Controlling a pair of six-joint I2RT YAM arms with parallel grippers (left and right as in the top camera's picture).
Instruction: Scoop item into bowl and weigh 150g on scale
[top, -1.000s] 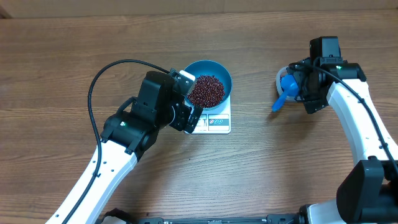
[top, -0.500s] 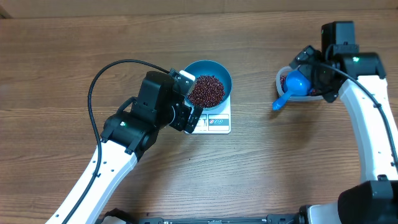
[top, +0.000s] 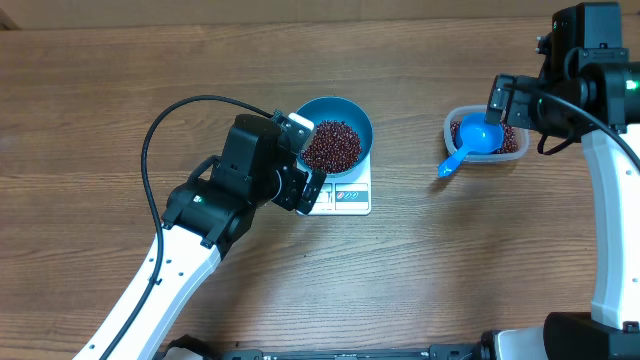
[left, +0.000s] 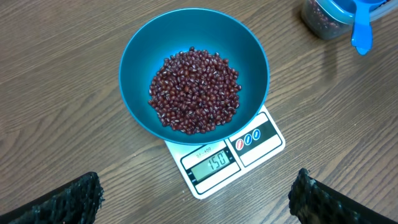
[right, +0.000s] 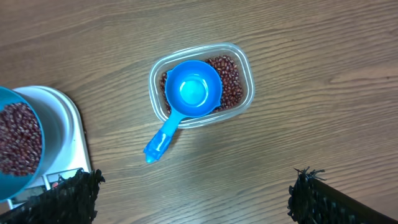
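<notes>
- I read "150" on the scale (left: 229, 157) display, under the bowl (left: 140, 59) of beans (left: 194, 90).
- Left jaws, right jaws: spread wide, empty.
- Open surface (top: 410, 250) lies between scale and tub (right: 249, 87).

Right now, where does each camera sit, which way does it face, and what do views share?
Overhead: above the table, facing down; both arms, bowl on scale.
Left wrist: above the beans, facing down; left fingertips at bottom corners.
Right wrist: above the scoop in the tub, facing down; right fingertips likewise.
Shared: bowl, scale and tub appear in all.
</notes>
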